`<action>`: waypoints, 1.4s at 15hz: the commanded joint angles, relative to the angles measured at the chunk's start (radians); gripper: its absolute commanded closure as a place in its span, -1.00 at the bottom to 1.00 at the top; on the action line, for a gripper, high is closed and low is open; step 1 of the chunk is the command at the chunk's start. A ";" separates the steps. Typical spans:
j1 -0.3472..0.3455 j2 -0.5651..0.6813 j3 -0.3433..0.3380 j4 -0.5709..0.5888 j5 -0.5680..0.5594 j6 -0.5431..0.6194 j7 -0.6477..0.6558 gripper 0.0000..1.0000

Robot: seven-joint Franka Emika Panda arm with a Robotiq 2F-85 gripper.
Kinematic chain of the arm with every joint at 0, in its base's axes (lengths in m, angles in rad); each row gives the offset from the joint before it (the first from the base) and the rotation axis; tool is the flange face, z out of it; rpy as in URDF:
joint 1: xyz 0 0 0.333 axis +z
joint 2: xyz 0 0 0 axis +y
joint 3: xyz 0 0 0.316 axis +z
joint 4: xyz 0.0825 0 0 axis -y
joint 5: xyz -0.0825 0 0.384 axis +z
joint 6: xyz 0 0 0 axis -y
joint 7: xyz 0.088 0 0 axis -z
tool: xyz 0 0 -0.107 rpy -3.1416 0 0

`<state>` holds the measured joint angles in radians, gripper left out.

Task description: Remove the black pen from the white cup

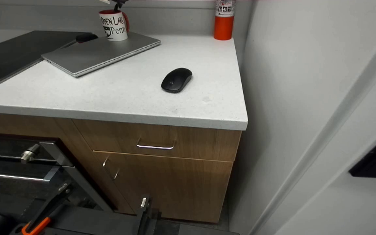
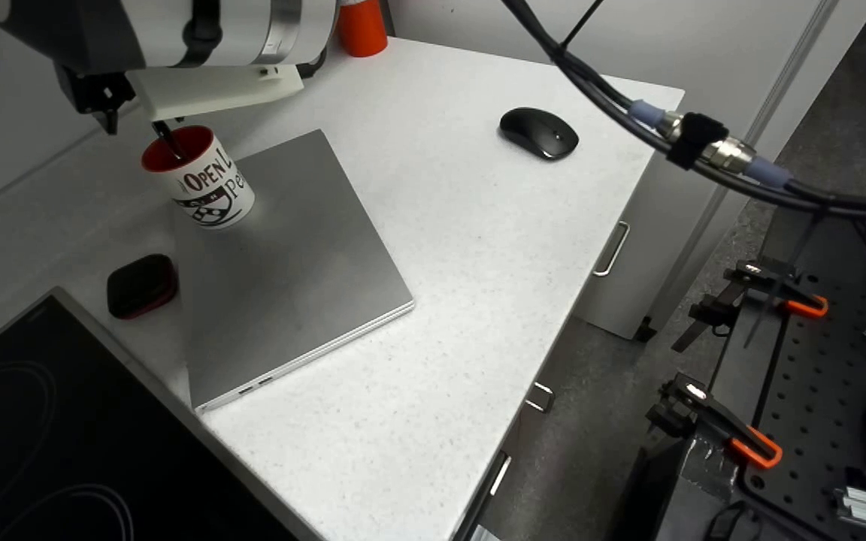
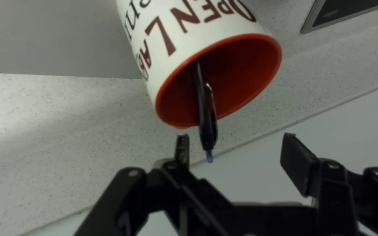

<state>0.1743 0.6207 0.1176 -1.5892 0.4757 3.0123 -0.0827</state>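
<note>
Pen (image 3: 204, 111), black and slim, is lodged in the white cup (image 2: 211, 184), which is carried by a closed laptop (image 2: 290, 248) on the desk (image 2: 448, 225); light weight, stiffness and little fragility are to be expected of it and, since the barrel is shown glossy, some slipperiness; the hold is best taken on the bare stretch just outside the rim, the clip-like strip (image 3: 214, 121) along its side being kept from rolling it askew; the long axis is seemingly tilted rather than upright, the lower end being hidden in the cup and the blue tip (image 3: 209, 157) being directed up and out, toward the jaws; these are spread apart with nothing gripped; in the wrist view the tip is seen between them, nearer to one; whether the rim is touched by the pen cannot be told.
</note>
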 commanded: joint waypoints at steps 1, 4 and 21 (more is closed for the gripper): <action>0.016 0.054 -0.020 0.069 -0.019 0.028 0.002 0.21; -0.016 0.070 0.008 0.080 -0.098 0.034 0.066 0.72; -0.053 -0.143 -0.003 -0.104 -0.176 0.194 0.141 1.00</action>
<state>0.1198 0.5720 0.1696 -1.5943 0.3432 3.1979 -0.0150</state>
